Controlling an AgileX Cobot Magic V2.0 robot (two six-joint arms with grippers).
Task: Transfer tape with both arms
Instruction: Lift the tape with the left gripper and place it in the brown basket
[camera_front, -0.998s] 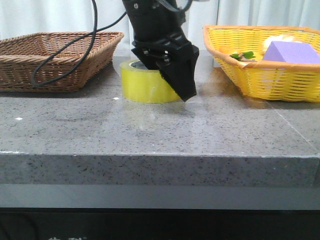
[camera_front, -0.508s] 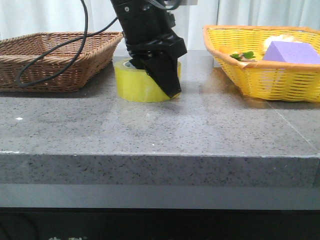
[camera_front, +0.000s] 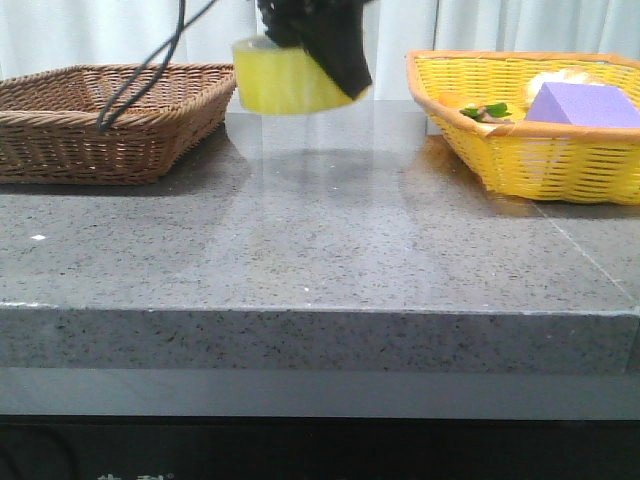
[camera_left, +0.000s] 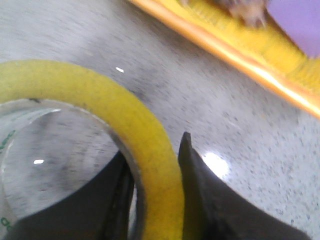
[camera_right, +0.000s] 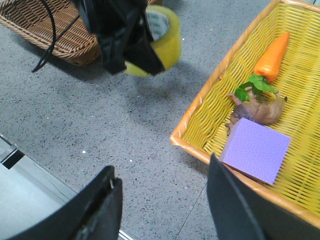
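Left end effector (camera_front: 335, 60): black, two-fingered, hanging from the top of the front view, cables trailing toward the brown side. Fingers clamped through the wall of the tape (camera_front: 285, 78), one finger (camera_left: 117, 200) inside the core, the other (camera_left: 210, 200) against the outer yellow face.

Tape: glossy yellow roll with pale printed core, held in the left end effector, clear of the desk (camera_front: 320, 250), its shadow on the stone directly beneath. Roll slightly tilted.

Right end effector (camera_right: 162, 210): black, fingers spread wide apart, nothing between them. It hovers high over the desk, well apart from the tape and the left end effector, which lie ahead of it.

Brown wicker basket (camera_front: 100, 115): on the desk, to the outer side of the left end effector, near the tape but not touching it. A black cable (camera_front: 135, 85) droops over its rim.

Yellow basket (camera_front: 520, 150): on the desk, on the other side of the left end effector, just ahead of the right end effector's one finger. Contents: purple block (camera_right: 255, 150), orange carrot with green leaves (camera_right: 272, 55), small brown figure (camera_right: 257, 112) between them.

Desk: grey speckled stone.
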